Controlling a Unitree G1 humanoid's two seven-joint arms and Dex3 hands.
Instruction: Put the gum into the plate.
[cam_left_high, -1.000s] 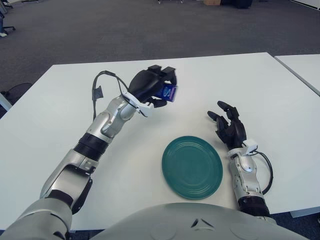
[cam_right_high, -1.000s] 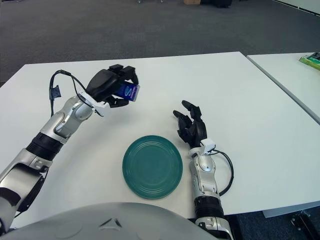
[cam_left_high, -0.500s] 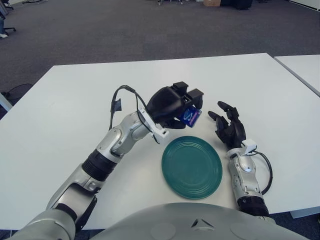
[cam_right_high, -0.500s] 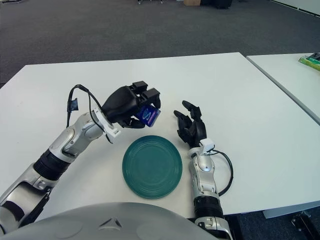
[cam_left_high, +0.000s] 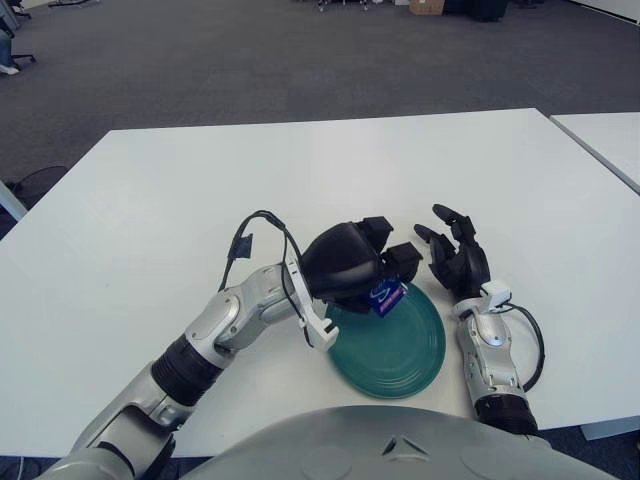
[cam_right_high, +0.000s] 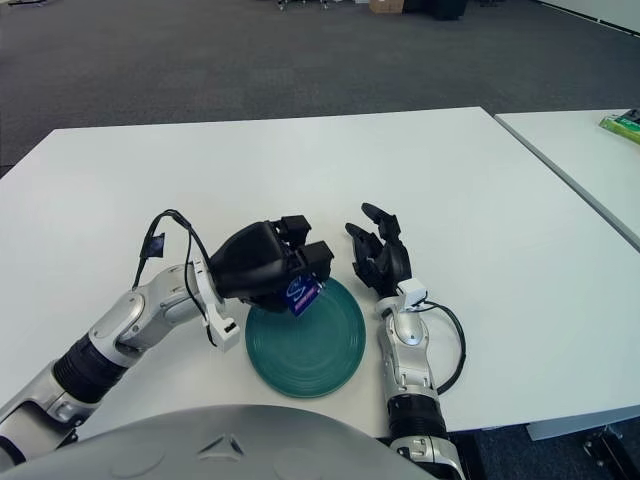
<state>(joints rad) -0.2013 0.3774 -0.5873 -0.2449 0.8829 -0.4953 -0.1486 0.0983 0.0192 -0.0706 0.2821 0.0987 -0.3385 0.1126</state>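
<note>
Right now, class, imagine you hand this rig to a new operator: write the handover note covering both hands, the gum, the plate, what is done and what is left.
Left hand: shut on the gum, holding it over the far part of the green plate.
Right hand: idle, fingers open, just right of the plate.
Done: gum picked up and brought over the plate.
Left: lower it, release it into the plate, withdraw the left hand.

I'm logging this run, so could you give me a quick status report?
Left hand shut on gum, over plate rim. Right hand open, beside plate. Gum not released. Nothing in the way.
</note>
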